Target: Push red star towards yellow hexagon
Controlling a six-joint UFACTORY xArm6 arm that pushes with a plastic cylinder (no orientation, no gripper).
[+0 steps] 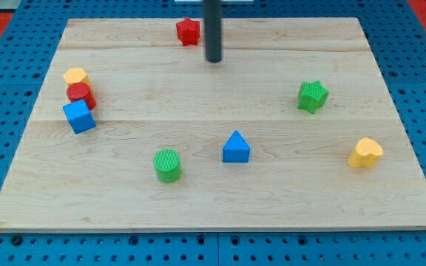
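The red star (188, 31) lies near the board's top edge, left of centre. The yellow hexagon (75, 75) sits at the view's left, touching a red cylinder (80, 94) just below it. My tip (213, 60) is on the board just right of and slightly below the red star, with a small gap between them. The dark rod rises from it out of the view's top.
A blue cube (78, 116) sits below the red cylinder at the left. A green cylinder (167, 165) and a blue triangle (236, 147) lie lower middle. A green star (312, 96) and a yellow heart (365, 153) are at the right. The wooden board (220, 207) rests on blue pegboard.
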